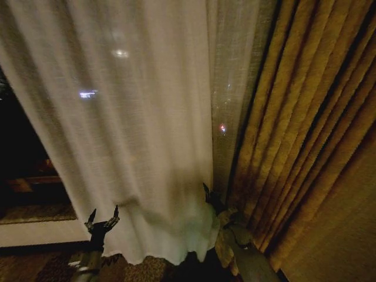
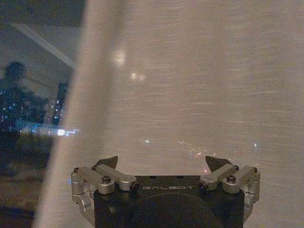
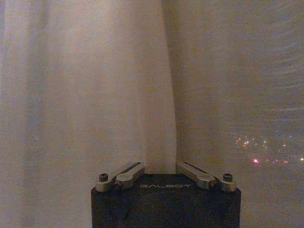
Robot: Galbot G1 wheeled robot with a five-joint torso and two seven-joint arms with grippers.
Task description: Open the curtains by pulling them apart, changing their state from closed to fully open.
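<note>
Where the sheer cream-white woven curtains (image 1: 135, 135) hang before us in the head view, we see them drawn together into a broad panel that slants down from the upper left, with its ruffled hem low in the middle of the picture. Just to the right of them hang the thick golden-yellow pleated drapes (image 1: 311, 153), and to the left a dark window pane (image 1: 23, 147) stands uncovered above a pale sill.

Our left gripper (image 1: 103, 218) rises at the lower left, just beside the hem of the curtains, its two dark fingertips spread wide with nothing between them. In the left wrist view the left gripper (image 2: 162, 162) faces the weave close up, the fingers well apart and not pinching the cloth, while the edge of the curtains (image 2: 190, 95) runs down beside the dark glass and its city lights.

Our right gripper (image 1: 207, 191) reaches up at the right edge of the curtains, next to the golden drapes. In the right wrist view the right gripper (image 3: 160, 164) has its fingers drawn narrow around a vertical fold of the curtains (image 3: 85, 85), gripping it.
</note>
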